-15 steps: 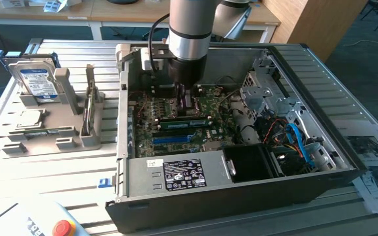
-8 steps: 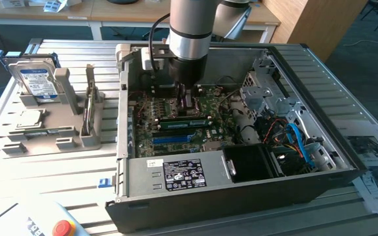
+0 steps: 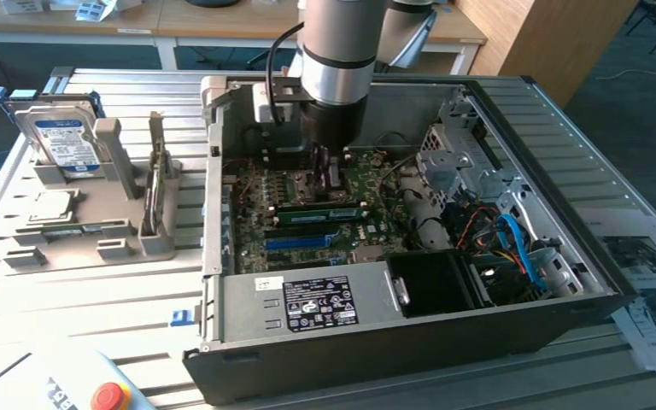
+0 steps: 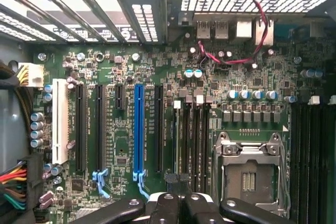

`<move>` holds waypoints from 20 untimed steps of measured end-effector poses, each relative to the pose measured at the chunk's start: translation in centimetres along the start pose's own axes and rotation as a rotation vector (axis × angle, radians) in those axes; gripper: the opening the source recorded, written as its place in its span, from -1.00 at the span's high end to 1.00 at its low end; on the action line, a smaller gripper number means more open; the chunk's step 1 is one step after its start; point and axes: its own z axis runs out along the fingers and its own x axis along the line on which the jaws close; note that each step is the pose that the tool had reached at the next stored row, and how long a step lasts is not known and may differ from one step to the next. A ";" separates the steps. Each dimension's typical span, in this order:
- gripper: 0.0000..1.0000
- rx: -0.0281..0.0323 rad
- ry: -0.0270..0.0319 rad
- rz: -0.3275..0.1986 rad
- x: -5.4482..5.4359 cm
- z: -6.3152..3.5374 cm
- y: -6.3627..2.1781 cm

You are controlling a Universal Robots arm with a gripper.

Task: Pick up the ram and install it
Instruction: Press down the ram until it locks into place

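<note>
The gripper (image 3: 330, 175) is down inside the open computer case (image 3: 601, 282), jaws fully closed over the motherboard (image 4: 157, 77). The ram (image 3: 325, 207) already lies seated in its slot just below them. Judging from this, pressing should be straight down and even, so both ends latch.

In the exterior view, the arm (image 3: 340, 60) is cut off by the top edge and hides part of the motherboard (image 3: 305, 201) behind it. The label (image 3: 319, 303) on the power supply is too small to read. In the wrist view, the claw (image 4: 181, 205) is cut off by the picture's edge, its fingertips in view. A ram sits in one of the slots (image 4: 191, 140).
</note>
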 end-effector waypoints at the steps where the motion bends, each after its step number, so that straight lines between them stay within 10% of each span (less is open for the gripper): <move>1: 0.80 0.0000 0.0000 0.000 0.0 0.00 -0.07; 20: 0.80 -0.0033 0.0000 0.000 0.5 0.02 -1.59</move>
